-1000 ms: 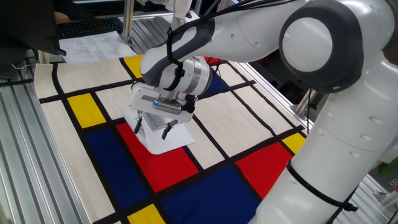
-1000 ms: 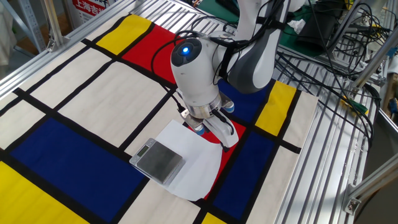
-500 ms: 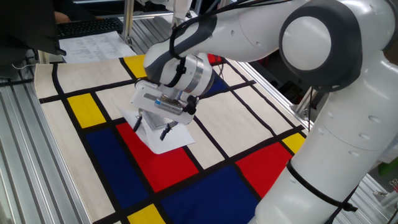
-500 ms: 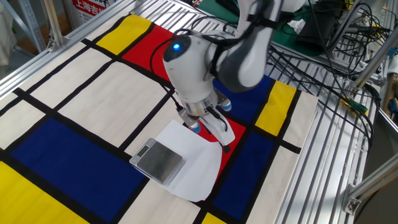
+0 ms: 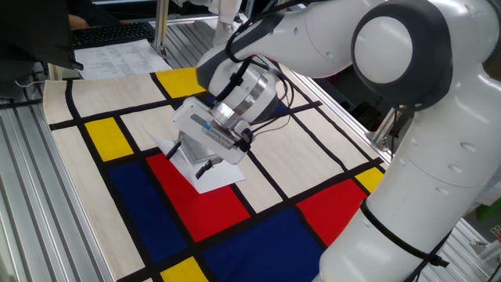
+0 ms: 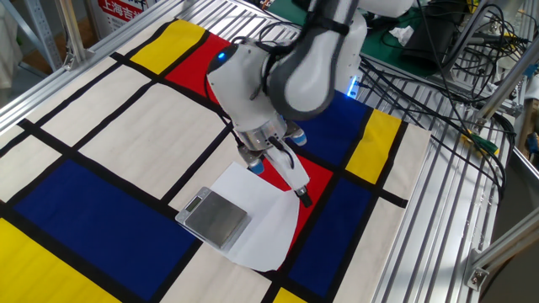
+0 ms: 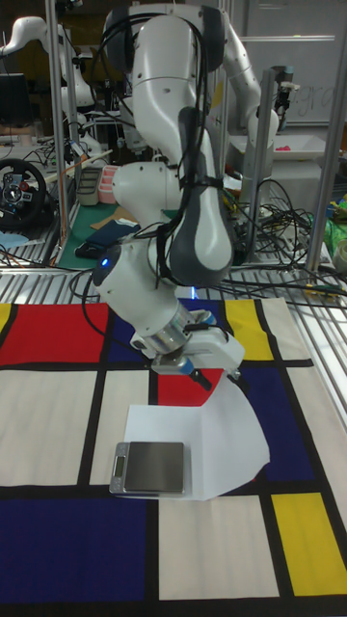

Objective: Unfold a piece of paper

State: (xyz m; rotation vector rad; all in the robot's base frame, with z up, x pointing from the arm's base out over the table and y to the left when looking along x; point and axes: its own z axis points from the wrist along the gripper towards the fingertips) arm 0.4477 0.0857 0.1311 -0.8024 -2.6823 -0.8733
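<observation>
The paper (image 6: 259, 220) lay on the checked cloth (image 6: 101, 126) covering the tabletop, over a red block and a neighbouring white one. A flat grey scale (image 6: 216, 216) rested on the paper's near portion. One edge of the paper was lifted off the cloth, curving upward in the tall fixed view (image 7: 241, 410). The gripper (image 6: 278, 172) was tilted above the paper's far edge, fingers parted, one black fingertip (image 6: 305, 199) at the raised edge. The fingers did not pinch the sheet.
</observation>
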